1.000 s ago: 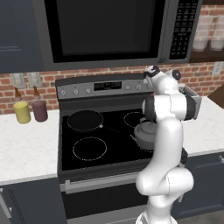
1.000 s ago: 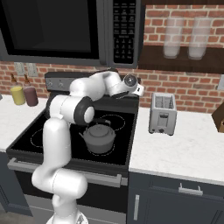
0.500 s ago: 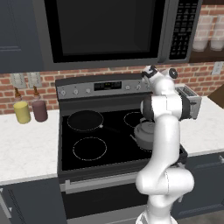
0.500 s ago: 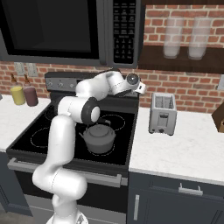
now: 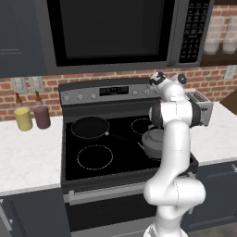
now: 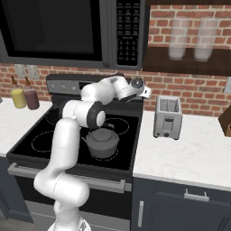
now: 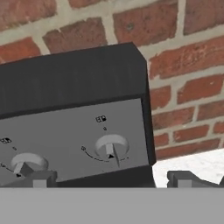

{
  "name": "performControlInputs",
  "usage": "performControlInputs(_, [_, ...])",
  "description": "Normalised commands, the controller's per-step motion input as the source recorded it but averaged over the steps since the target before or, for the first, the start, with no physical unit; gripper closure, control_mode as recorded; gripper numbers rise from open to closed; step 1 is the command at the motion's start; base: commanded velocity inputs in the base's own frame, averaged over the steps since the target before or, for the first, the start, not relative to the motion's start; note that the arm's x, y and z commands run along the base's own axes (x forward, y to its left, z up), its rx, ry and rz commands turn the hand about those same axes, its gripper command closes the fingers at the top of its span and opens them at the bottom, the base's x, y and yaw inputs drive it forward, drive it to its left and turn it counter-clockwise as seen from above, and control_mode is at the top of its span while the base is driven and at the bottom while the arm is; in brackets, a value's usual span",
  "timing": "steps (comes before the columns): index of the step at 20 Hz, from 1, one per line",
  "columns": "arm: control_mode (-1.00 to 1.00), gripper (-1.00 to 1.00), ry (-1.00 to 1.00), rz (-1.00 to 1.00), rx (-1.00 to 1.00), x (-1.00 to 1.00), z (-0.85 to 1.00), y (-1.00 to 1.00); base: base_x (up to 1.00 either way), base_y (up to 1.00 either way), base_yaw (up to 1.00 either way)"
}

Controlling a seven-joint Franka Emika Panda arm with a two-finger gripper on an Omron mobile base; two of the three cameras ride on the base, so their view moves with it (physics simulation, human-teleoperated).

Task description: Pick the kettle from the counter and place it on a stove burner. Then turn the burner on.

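The squat grey metal kettle with its dark arched handle (image 6: 102, 142) already sits on the black glass cooktop (image 5: 88, 139), over the front-right dotted ring, so the placing step looks done and what remains is turning the burner on. Compared with a second ago, the white arm has barely moved: the hand (image 6: 143, 92) still hangs just at the right end of the grey control panel (image 5: 109, 91), where it already was earlier. I judge this as the approach to a knob.

In the hand view the rightmost round grey knob (image 7: 111, 147) lies just left of the midline between the two dark fingertips (image 7: 40, 178), and a second knob (image 7: 25, 162) shows at the far left. The fingertips stand well apart with nothing between them, so the hand is released and empty.

Room is tight here. The panel's right edge ends just beside the red brick wall (image 7: 188, 65), and a corner of the white speckled table (image 7: 197, 162) shows below it. The silver toaster (image 6: 167, 117) stands on that table near the hand's right. A flat black pan (image 5: 90, 127) occupies the back-left ring, well apart from the work. Free space lies in front of the panel, above the kettle.
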Motion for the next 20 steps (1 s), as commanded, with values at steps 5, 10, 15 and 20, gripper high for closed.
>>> performControlInputs(5, [-1.0,-1.0,0.0,0.0,0.0,0.02,-0.01,0.0,0.0,0.0,0.0])
performControlInputs(10, [-1.0,-1.0,-0.02,0.0,0.0,0.26,0.0,-0.03,0.0,0.0,0.0])
performControlInputs(15, [-1.0,-1.0,0.0,0.0,0.0,0.23,-0.01,-0.01,0.0,0.0,0.0])
performControlInputs(20, [-1.0,1.0,0.0,0.0,0.0,0.17,0.0,0.0,0.0,0.0,0.0])
